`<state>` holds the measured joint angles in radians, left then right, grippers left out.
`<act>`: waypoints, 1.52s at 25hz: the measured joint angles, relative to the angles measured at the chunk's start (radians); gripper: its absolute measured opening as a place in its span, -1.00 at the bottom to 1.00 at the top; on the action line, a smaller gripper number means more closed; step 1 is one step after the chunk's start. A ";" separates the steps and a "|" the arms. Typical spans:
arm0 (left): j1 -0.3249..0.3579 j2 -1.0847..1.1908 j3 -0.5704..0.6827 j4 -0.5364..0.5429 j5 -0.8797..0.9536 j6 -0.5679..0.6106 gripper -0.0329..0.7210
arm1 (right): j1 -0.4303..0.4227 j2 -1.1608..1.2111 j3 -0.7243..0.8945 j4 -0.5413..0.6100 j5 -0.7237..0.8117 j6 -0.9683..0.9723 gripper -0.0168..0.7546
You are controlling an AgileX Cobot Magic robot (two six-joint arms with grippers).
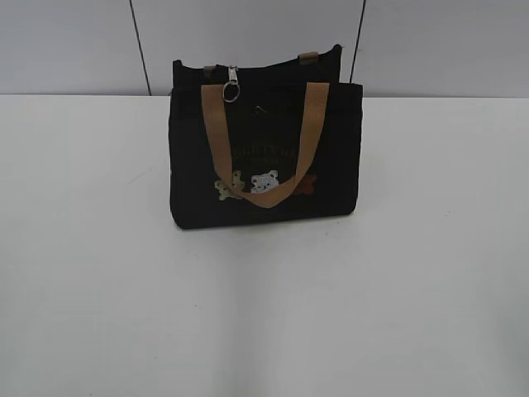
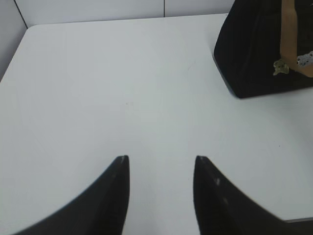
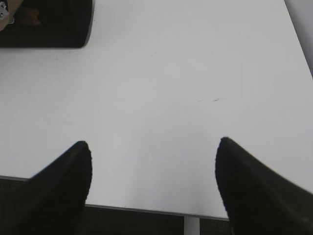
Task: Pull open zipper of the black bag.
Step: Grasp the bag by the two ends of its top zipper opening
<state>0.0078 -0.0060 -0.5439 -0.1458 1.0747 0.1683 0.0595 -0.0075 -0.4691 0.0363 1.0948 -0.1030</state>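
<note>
The black bag (image 1: 264, 157) is stood upright on the table (image 1: 264, 314), towards its far edge, with a wall (image 1: 74, 41) behind it. The zipper (image 1: 231, 85) is hung at the bag's top edge, towards its left end. From the left pincer (image 2: 161, 161), the bag is found ahead and to the right, well apart. From the right pincer (image 3: 154, 147), the bag is found ahead and to the left, well apart

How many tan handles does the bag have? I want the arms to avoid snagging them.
2. The front handle hangs in a loop down the front of the black bag; of the rear handle only a short tan piece shows at the top right edge.
</note>
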 joint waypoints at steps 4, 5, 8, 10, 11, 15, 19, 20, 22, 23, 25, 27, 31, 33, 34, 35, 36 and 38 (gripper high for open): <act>0.000 0.000 0.000 0.000 0.000 0.000 -0.06 | 0.000 0.000 0.000 0.000 0.000 0.000 0.59; 0.000 0.000 0.000 0.000 0.000 0.000 -0.06 | 0.000 0.000 0.000 0.000 0.000 0.000 0.59; 0.000 0.000 0.000 0.000 0.000 0.000 -0.07 | 0.000 0.000 0.000 0.000 0.000 0.000 0.59; 0.000 0.000 0.000 0.000 0.000 0.000 -0.08 | 0.000 0.000 0.000 0.000 0.000 0.000 0.59; 0.000 0.000 0.000 0.000 0.000 0.000 -0.08 | 0.000 0.000 0.000 0.000 0.000 0.000 0.59; 0.000 0.008 0.000 -0.003 -0.004 0.000 -0.09 | 0.000 0.000 0.000 0.000 0.000 0.000 0.59; 0.001 0.131 -0.038 -0.056 -0.087 0.000 -0.10 | 0.000 0.000 0.000 0.000 0.000 0.000 0.59; 0.001 0.181 -0.052 -0.077 -0.117 0.000 -0.10 | 0.000 0.000 0.000 0.000 0.000 0.000 0.59; 0.001 0.284 -0.070 -0.115 -0.174 0.000 -0.10 | 0.000 0.000 0.000 0.000 0.000 0.000 0.59; 0.001 0.342 -0.075 -0.132 -0.197 0.000 -0.10 | 0.000 0.000 0.000 0.000 0.000 0.000 0.59; 0.001 0.456 -0.078 -0.179 -0.251 0.005 -0.10 | 0.000 0.000 0.000 0.000 0.000 0.000 0.59; 0.001 0.555 -0.078 -0.241 -0.298 0.059 -0.10 | 0.000 0.000 0.000 0.000 0.000 0.000 0.59; 0.001 0.748 -0.078 -0.452 -0.400 0.301 -0.10 | 0.000 0.000 0.000 0.000 0.000 0.000 0.59; 0.001 0.855 -0.078 -0.571 -0.447 0.456 -0.10 | 0.000 0.000 0.000 0.000 0.000 0.000 0.59; 0.001 0.896 -0.078 -0.633 -0.465 0.543 -0.10 | 0.000 0.000 0.000 0.000 0.000 0.000 0.59; 0.001 0.933 -0.078 -0.695 -0.484 0.630 -0.10 | 0.000 0.000 0.000 0.000 0.000 0.000 0.59; 0.001 0.969 -0.078 -0.761 -0.497 0.716 -0.10 | 0.000 0.000 0.000 0.000 0.000 0.000 0.59; 0.001 1.038 -0.078 -0.887 -0.510 0.882 -0.10 | 0.000 0.000 0.000 0.000 0.000 0.000 0.59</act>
<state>0.0086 1.0317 -0.6221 -1.0327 0.5644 1.0505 0.0595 -0.0075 -0.4691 0.0363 1.0946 -0.1030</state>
